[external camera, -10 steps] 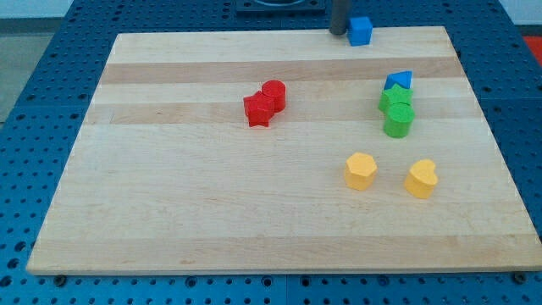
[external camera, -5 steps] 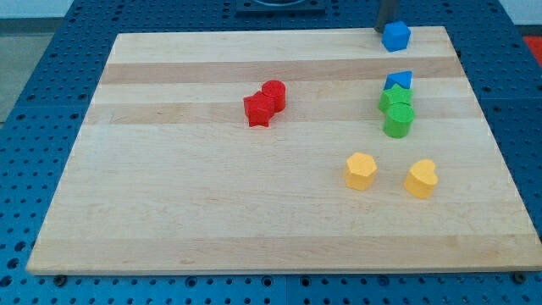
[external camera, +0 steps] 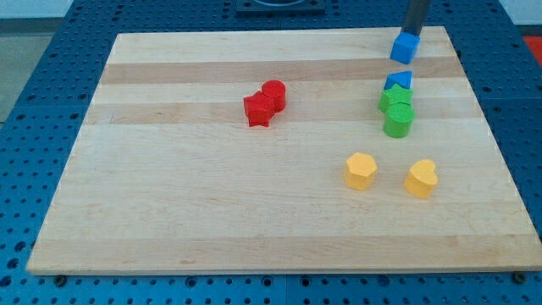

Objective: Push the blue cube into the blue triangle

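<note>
- The wooden tabletop (external camera: 186,186) is a pale board of joined planks, lying on a blue perforated base (external camera: 34,76) that shows along all four edges of the view.
- Near the middle of the board, slightly toward the view's top, a red star-shaped block (external camera: 257,109) touches a red cylinder (external camera: 274,93), which sits just to its upper right.
- Lower and further to the view's right, a yellow hexagonal block (external camera: 361,170) stands alone, apart from its neighbour.
- On the right side, three blocks form a tight column: the blue triangle (external camera: 399,81) at the top, a green star-shaped block (external camera: 395,99) touching it from below, and a green cylinder, pressed against the star's lower side.
- The blue cube (external camera: 405,47) lies near the board's top edge on the right, just above the blue triangle, with a narrow strip of bare wood between them.
- My tip (external camera: 412,32) is a dark rod coming down from the view's top, its end at the cube's upper right side and apparently touching it.
- This arm carries no gripper, so nothing is held; the rod only rests against the cube.
- A yellow heart-shaped block (external camera: 421,179) sits to the right of the yellow hexagonal one, well below the green pair.
</note>
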Robot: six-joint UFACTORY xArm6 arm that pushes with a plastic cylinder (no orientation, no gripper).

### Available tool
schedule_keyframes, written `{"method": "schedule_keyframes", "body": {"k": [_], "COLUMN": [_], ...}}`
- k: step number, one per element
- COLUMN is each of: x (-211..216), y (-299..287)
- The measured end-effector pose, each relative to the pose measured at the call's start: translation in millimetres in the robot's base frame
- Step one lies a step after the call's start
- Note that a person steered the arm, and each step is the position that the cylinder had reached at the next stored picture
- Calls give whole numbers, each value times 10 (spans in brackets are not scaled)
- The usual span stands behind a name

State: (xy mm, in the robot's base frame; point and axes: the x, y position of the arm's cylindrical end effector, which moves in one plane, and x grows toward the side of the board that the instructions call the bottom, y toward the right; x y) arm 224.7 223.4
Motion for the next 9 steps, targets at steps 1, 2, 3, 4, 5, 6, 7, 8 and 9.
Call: {"method": "schedule_keyframes", "body": {"k": [1,2,3,4,5,6,7,8,9], "x": [26,143,416,635,693,693,872,874,933], "y": [-91,-212,-219,-187,-185,-272,-307,-640,-1087]}}
